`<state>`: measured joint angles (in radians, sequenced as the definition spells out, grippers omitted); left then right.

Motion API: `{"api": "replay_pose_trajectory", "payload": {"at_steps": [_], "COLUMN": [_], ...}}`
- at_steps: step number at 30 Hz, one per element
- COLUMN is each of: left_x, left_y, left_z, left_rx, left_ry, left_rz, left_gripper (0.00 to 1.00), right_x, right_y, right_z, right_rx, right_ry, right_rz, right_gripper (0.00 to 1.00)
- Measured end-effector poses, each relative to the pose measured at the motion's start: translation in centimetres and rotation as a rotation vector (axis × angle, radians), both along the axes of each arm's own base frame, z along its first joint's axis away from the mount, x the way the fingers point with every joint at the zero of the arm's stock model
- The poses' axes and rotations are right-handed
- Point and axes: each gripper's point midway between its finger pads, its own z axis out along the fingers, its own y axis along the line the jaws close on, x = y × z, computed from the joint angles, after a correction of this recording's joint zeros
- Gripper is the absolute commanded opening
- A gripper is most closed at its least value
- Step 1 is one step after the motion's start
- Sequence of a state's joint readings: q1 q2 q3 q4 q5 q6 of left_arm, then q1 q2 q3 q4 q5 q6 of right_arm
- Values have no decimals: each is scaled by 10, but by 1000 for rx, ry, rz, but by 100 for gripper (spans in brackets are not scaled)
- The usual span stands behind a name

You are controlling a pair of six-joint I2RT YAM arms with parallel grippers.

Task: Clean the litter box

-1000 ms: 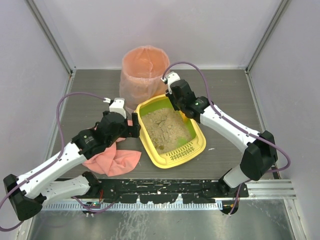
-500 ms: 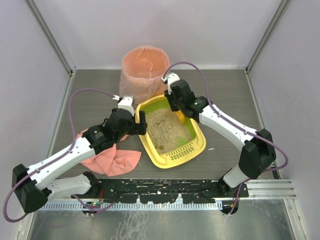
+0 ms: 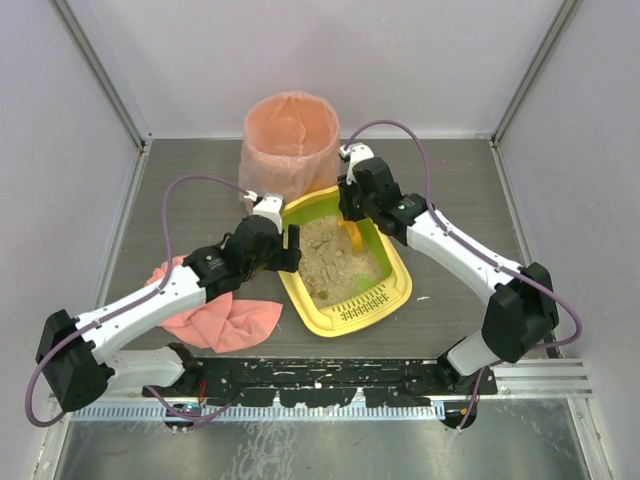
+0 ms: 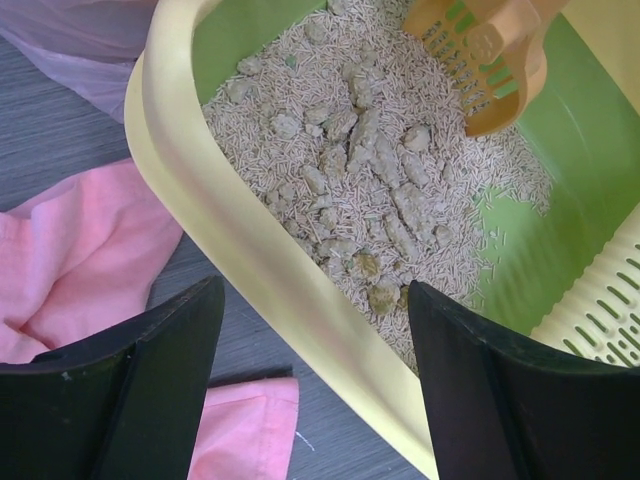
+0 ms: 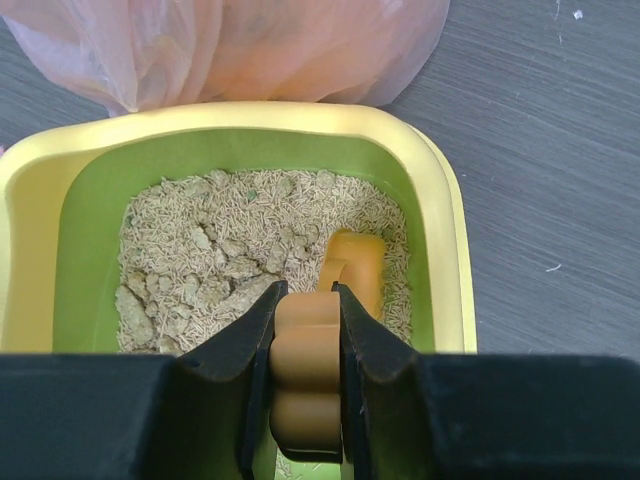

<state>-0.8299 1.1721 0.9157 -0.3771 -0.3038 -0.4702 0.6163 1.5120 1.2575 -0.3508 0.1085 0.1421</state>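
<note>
The litter box [image 3: 398, 292] is a yellow tray with a green inside, holding beige litter [image 4: 350, 150] with several clumps and a slotted grate [image 3: 362, 310] at its near end. My left gripper [image 3: 290, 245] is open and straddles the box's left rim [image 4: 250, 250], one finger outside and one over the litter, with gaps on both sides [image 4: 315, 300]. My right gripper [image 3: 350, 212] is shut on the handle of an orange slotted scoop [image 5: 355, 260]. The scoop's head [image 4: 480, 50] rests in the litter at the far right of the box [image 5: 250, 115].
A tall round bin with a pink liner [image 3: 290, 145] stands just behind the box, and shows in the right wrist view [image 5: 230, 40]. A pink cloth [image 3: 225, 320] lies on the dark table left of the box, under my left arm [image 4: 70, 250]. Grey walls close in the sides.
My left arm has swung right until its jaws sit over the box's left rim, and they have narrowed a little. My right gripper has turned slightly with the scoop.
</note>
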Motion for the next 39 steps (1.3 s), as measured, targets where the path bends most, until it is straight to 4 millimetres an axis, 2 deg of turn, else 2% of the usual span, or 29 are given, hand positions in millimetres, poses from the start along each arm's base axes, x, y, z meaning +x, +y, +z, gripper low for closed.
{"api": "replay_pose_trajectory", "payload": {"at_steps": [11,20,25,30,39], "left_x": [4,6,9,12,15], "left_y": [-8,-12,-10,-9,-11], "left_z": [-11,-18,-21,-23,-24], "left_rx": [32,60,85,105,114], "left_ry": [23,38,43,42,44], "left_rz": [-31,-49,-44,-44,-38], "left_gripper": [66,53,47,45,43], "right_x": [-14,-25,-37,-50,-60], "right_y": [-16,-31,-37,-46,-55], "right_z": [-2,-5,-10,-19,-36], "right_rx": [182,312,396,473,627], "right_ry": [30,46,56,63,66], "right_rz": [-66,-148,-205,-269,-379], "right_gripper": [1,1,1,1,1]}}
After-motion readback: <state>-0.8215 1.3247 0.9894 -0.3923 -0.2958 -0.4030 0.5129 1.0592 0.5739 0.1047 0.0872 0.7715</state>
